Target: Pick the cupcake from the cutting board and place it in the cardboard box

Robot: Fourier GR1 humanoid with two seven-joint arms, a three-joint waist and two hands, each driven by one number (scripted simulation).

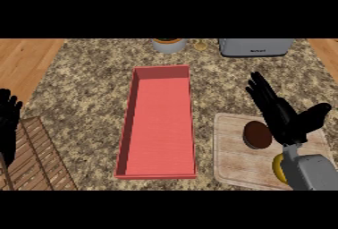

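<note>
The box [160,120] is coral red on a speckled tan-and-brown counter [86,89]; right of the box, a dark brown cupcake [257,135] tops the pale wood-grain cutting board [231,165].

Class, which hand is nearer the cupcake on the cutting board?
Right. The right hand is open just right of the cupcake; the left hand rests at the view's left edge, across the box.
</note>
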